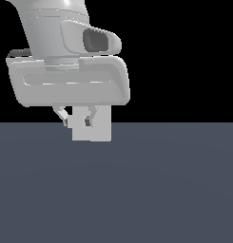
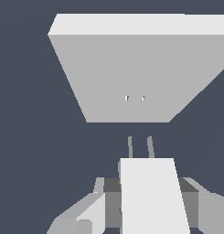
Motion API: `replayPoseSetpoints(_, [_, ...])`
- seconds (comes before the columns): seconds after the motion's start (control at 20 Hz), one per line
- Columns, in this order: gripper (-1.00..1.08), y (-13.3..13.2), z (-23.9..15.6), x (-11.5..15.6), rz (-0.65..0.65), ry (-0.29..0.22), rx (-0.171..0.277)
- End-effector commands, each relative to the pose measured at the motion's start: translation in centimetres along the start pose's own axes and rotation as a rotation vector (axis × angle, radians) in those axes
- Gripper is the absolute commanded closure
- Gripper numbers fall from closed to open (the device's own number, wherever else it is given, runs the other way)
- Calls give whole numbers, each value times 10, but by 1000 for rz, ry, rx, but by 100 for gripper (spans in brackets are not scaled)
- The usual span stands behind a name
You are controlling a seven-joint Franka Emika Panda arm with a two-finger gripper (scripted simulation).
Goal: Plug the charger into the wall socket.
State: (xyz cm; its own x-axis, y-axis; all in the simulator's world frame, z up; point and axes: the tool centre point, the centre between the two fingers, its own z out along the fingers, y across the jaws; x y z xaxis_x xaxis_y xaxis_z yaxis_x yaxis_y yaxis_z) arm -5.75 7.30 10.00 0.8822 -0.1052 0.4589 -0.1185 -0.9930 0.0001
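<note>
Dark slate floor [image 1: 175,190] under black backdrop: pale grey two-finger gripper [image 1: 78,121] pinches the small, rigid, seemingly light white block charger [image 2: 152,196] by its flat sides, prongs [image 2: 140,147] aimed near the upright pale grey square socket plate [image 2: 131,68].

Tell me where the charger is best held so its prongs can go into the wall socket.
Grip the charger across its two flat side faces, coming from behind, opposite the prongs. The hand already sits there, a finger against each side. That leaves the prongs free, pointing at the wall socket.
</note>
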Motion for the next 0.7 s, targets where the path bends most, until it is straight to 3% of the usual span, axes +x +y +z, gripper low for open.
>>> replayPoseSetpoints(0.0, [108,0,0,0,0,0,0])
replayPoseSetpoints(0.65, [108,0,16,33,-2,1,-1])
